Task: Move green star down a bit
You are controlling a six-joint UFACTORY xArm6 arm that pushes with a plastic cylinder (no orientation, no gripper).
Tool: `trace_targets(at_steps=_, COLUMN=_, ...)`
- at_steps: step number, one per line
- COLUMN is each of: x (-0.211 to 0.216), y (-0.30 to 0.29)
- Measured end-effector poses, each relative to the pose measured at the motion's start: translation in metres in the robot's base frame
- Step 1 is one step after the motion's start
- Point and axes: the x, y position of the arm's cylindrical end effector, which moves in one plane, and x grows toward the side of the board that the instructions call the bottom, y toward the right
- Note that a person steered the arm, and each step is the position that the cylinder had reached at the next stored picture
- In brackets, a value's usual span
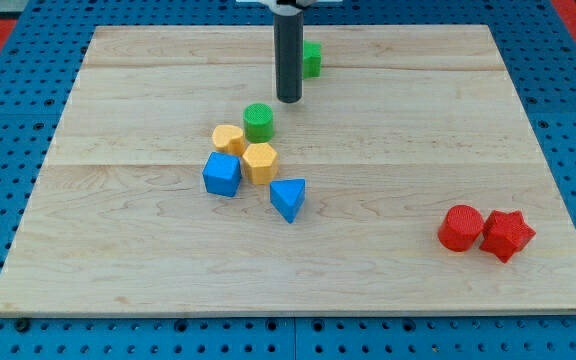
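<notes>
The green star (311, 58) sits near the view's top centre of the wooden board (118, 240), partly hidden behind my dark rod. My tip (288, 100) rests on the board just below and slightly left of the star. A green cylinder (258, 121) stands a little below and left of the tip.
Two yellow blocks (229, 138) (260, 161), a blue cube (222, 174) and a blue triangular block (288, 198) cluster below the green cylinder. A red cylinder (460, 227) and a red star (507, 235) sit together at the view's lower right.
</notes>
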Motion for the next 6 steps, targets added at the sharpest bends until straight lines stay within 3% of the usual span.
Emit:
trace_targets(at_steps=1, x=0.021, y=-0.029)
trace_targets(at_steps=2, x=0.055, y=-0.016)
trace_targets(at_steps=3, x=0.03, y=-0.009)
trace_targets(at_steps=4, x=-0.036, y=-0.006)
trace_targets(at_steps=5, x=-0.053, y=-0.072)
trace_targets(at_steps=6, x=-0.089, y=-0.009)
